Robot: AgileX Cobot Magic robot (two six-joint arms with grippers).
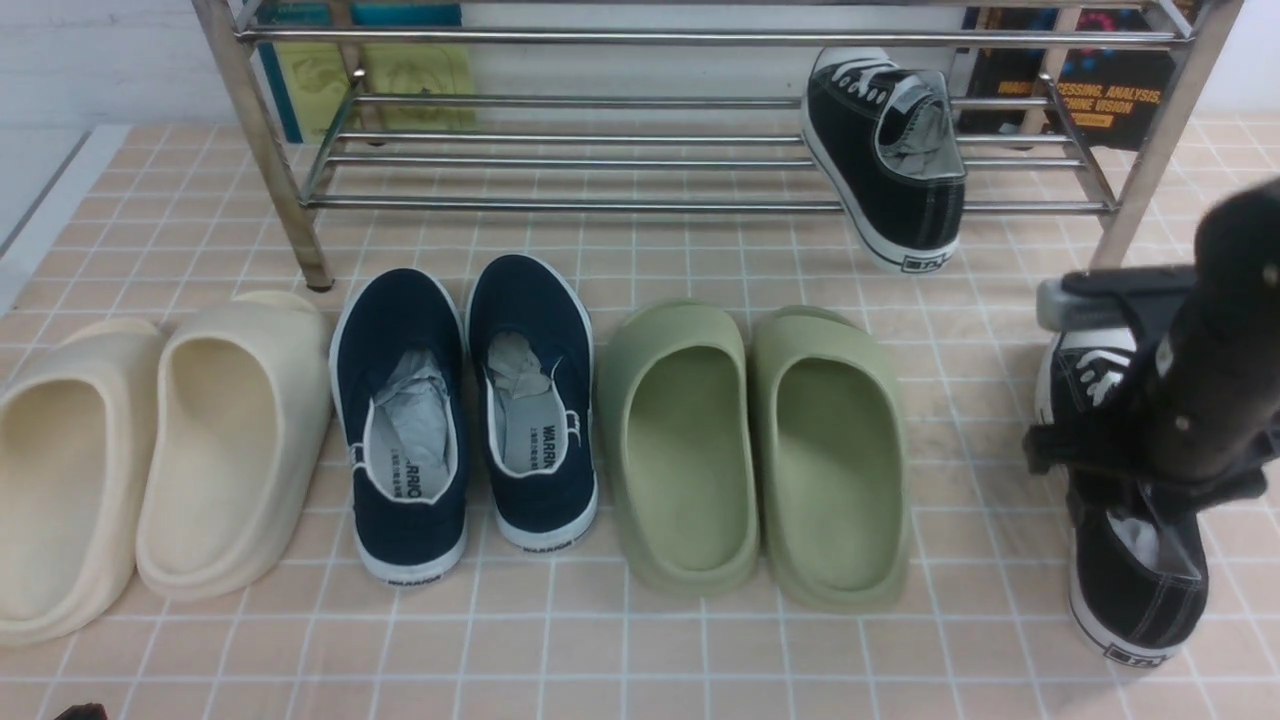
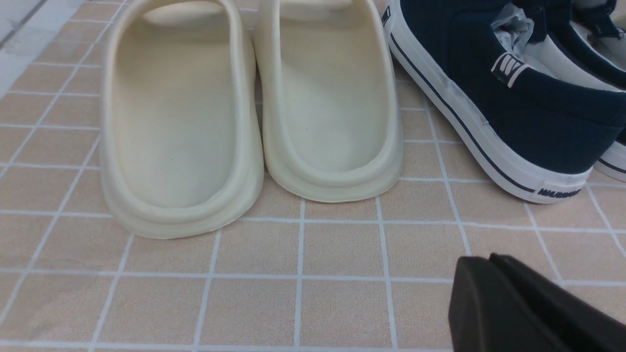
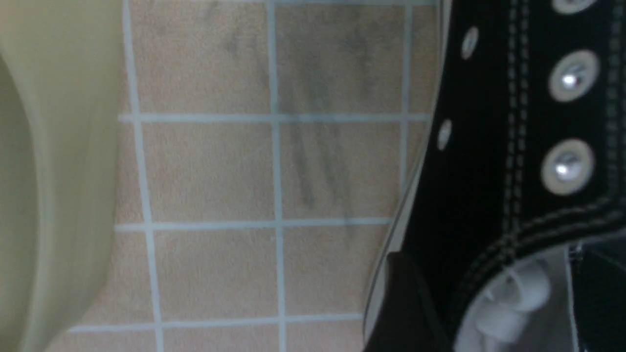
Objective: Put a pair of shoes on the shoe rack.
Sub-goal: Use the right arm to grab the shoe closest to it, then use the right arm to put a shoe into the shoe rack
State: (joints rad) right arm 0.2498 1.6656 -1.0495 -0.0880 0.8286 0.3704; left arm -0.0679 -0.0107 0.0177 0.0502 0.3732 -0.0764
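Because one black sneaker (image 1: 900,160) already sits upper right, the unclosed right gripper (image 1: 1120,465) straddles its mate (image 1: 1140,600) at lower right, presumably for lifting.

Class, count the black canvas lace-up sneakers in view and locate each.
2. One black sneaker leans on the rack's lower bars, toward the right; the other is on the tiles at far right, partly hidden by the right gripper.
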